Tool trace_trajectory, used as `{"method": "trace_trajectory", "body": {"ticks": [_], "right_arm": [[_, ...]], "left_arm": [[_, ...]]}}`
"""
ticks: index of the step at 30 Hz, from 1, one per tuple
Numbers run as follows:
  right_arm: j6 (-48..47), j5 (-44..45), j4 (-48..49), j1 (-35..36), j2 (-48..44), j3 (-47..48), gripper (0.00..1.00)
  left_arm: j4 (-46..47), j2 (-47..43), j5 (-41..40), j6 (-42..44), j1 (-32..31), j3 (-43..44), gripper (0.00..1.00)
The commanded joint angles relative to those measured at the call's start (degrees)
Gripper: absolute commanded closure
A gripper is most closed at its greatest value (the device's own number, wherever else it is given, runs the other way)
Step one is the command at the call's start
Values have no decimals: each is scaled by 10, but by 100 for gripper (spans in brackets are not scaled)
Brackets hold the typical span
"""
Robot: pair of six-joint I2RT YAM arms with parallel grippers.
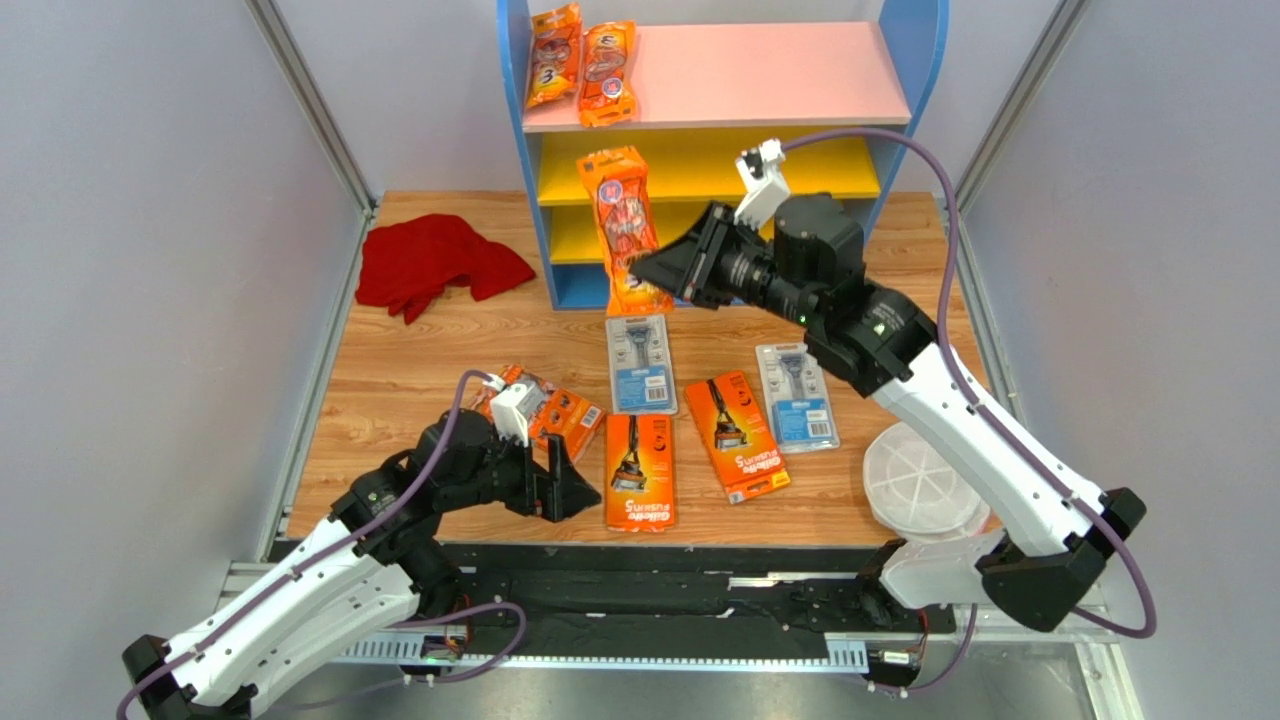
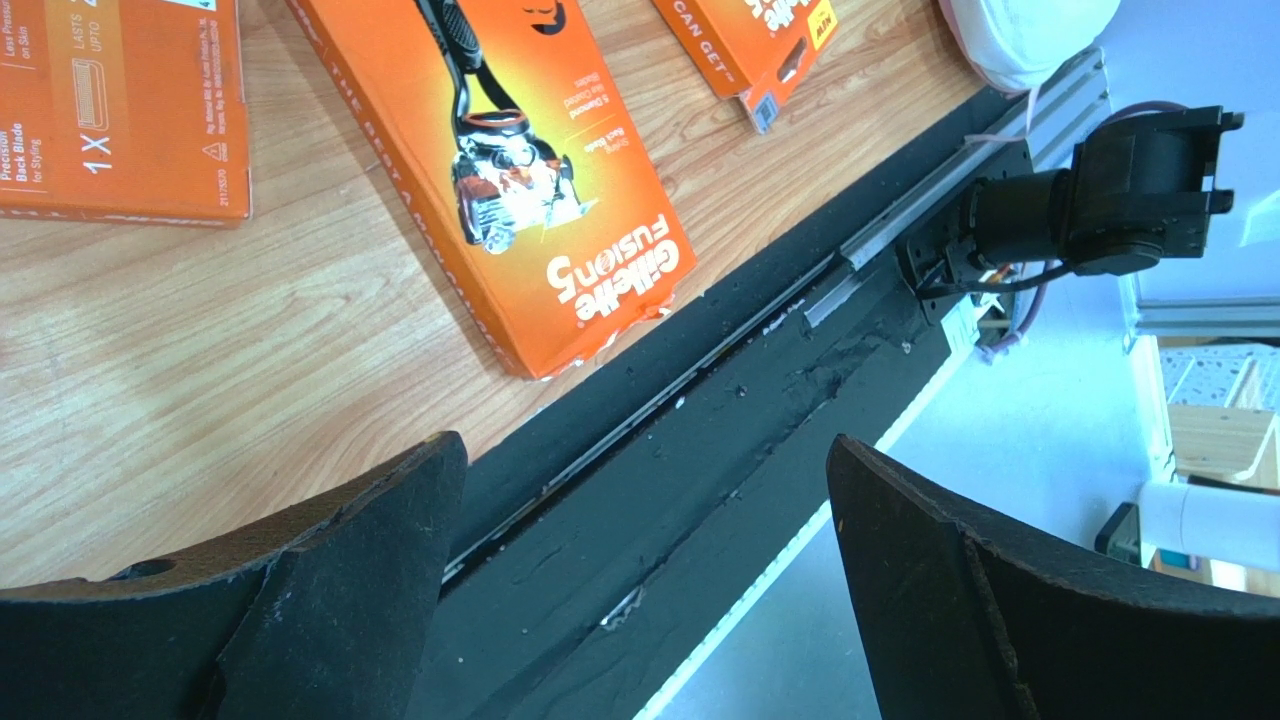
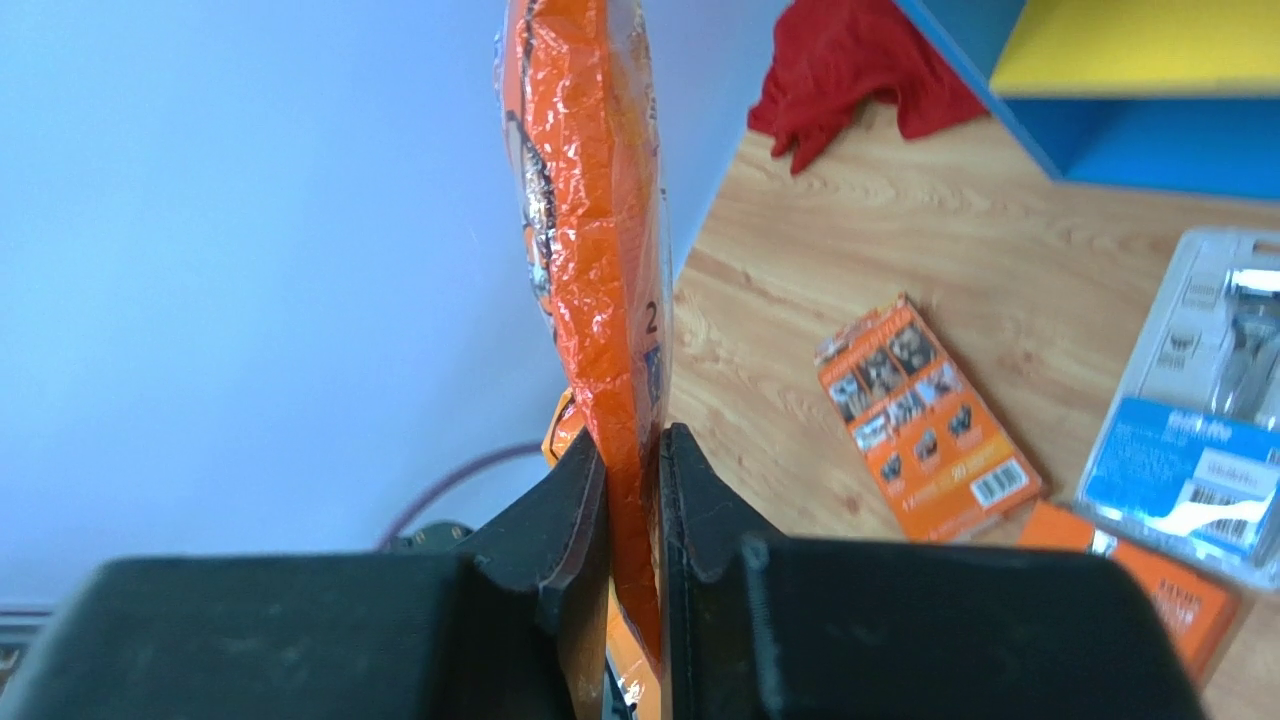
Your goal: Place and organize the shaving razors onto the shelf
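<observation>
My right gripper [image 1: 649,272] [image 3: 634,450] is shut on the lower end of a narrow orange razor bag [image 1: 622,222] [image 3: 592,225], held up in front of the shelf [image 1: 897,60] at its left side. Two more orange bags [image 1: 553,53] [image 1: 607,71] lie on the pink top board. Flat on the table are two grey-blue blister cards [image 1: 640,365] [image 1: 796,395] and orange razor boxes [image 1: 640,470] [image 1: 736,435] [image 2: 526,165]. My left gripper [image 1: 579,489] [image 2: 646,465] hangs open and empty over the table's near edge, beside another orange box [image 1: 549,416].
A red cloth [image 1: 436,263] [image 3: 857,68] lies left of the shelf. A round white lidded dish [image 1: 917,480] sits at the near right, by the right arm. A black rail [image 2: 721,390] runs along the table's front edge.
</observation>
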Motion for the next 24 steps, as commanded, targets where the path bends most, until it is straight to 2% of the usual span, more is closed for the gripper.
{"method": "trace_trajectory", "body": {"ticks": [1,14,17,24], "right_arm": [[-30,-55,-28,-38,45,107,100],[-5,-140,-106,-135,279,460,100],[18,-151,-101,-158,309,503,100],[58,-156,-59,-194,339,531,100]], "left_arm": [[12,1,0,-1,-1,-3,1],[19,1,4,-3,-1,-10,1],[20,2,7,-3,-1,-10,1],[21,1,8,0,-1,-7,1]]}}
